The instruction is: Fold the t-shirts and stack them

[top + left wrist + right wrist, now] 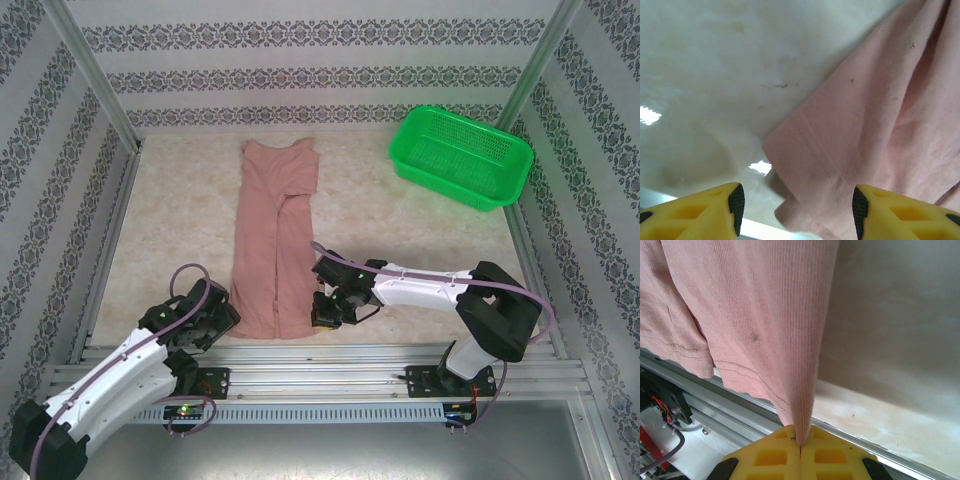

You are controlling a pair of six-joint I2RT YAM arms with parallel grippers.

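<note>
Your right gripper (801,442) is clamped together on the t-shirt (755,305). In its wrist camera the two yellow fingers (832,460) meet with a thin edge of pink cloth pinched between them. From that pinch the fabric rises in a taut ridge and fans out up the frame. The same camera gives you the stitched hem and a small dark spot on the weave, with the metal rail (740,412) running beneath.

Your left gripper (795,205) has its jaws apart and nothing between them. A stitched corner of the t-shirt (880,125) lies on the pale table (715,75) just ahead of the gap. You cannot tell from this angle whether the right-hand pad touches the cloth.

The overhead camera adds the layout. The t-shirt (270,240) lies as a long narrow strip left of centre, running from the near edge toward the back wall. The left gripper (215,322) sits at its near left corner and the right gripper (325,310) at its near right corner. A green basket (465,195) stands tilted in the far right corner, well apart from the shirt.
</note>
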